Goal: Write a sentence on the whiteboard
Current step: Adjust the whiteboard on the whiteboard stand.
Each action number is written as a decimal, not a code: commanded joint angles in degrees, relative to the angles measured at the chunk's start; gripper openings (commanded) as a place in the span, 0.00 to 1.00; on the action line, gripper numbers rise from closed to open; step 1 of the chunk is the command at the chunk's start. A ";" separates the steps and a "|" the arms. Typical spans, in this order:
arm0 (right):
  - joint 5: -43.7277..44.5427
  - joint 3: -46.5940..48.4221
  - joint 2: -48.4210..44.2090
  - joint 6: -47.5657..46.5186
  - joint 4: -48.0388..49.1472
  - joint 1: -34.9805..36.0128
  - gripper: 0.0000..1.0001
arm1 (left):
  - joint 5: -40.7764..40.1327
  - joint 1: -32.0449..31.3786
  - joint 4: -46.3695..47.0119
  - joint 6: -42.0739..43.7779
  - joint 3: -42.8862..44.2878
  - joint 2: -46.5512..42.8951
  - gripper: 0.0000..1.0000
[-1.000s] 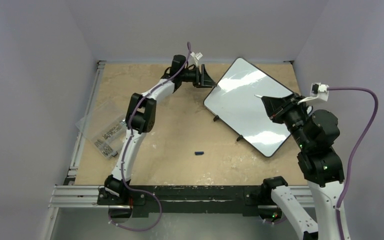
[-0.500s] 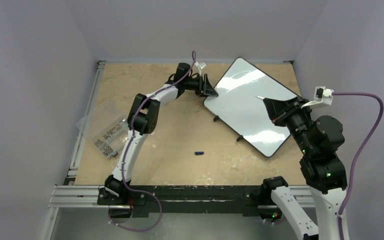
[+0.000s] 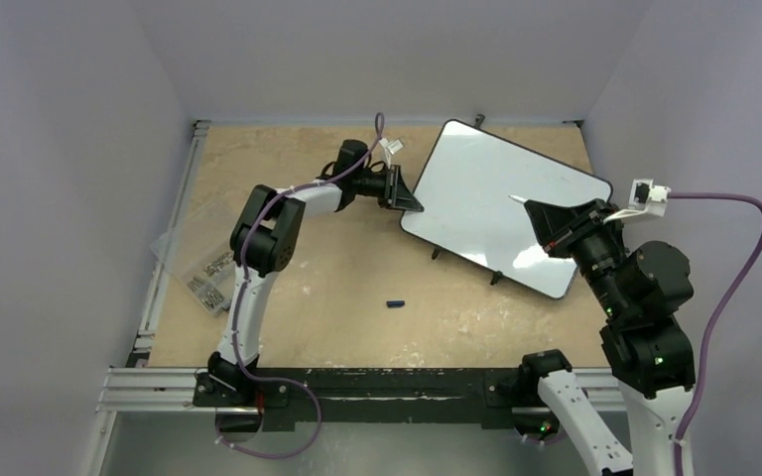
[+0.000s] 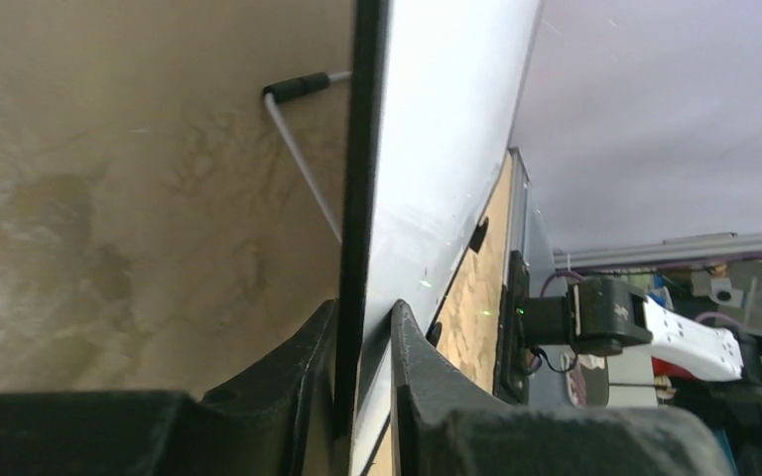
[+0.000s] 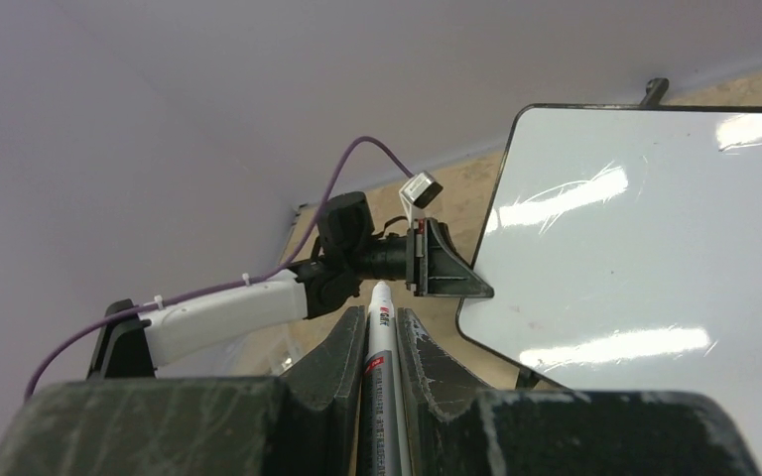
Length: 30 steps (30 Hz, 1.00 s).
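Right wrist view: right gripper (image 5: 379,317) clenched on a white marker (image 5: 378,342), its tip poking past the fingers, poised over the board's right half; contact not clear. Small dark blue cap (image 3: 394,303) lies alone on the table (image 3: 337,288), open room all round. Whiteboard (image 3: 496,198) sits far right, askew to the table edges, its far corner close to the back wall. Left gripper (image 4: 362,322) pinches the black rim at the board's left corner, one finger either side
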 commanded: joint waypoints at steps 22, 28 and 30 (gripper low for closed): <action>-5.58 -0.84 -1.59 3.62 3.66 -0.01 0.00 | -13.63 2.86 5.84 22.14 -35.69 -26.18 0.01; -6.13 -1.80 -1.54 4.07 4.67 -0.04 0.00 | -19.84 3.61 7.28 26.27 -42.23 -30.84 0.00; -6.13 -1.96 -1.49 4.17 4.74 0.00 0.00 | -21.21 3.97 7.45 26.39 -43.24 -32.65 0.00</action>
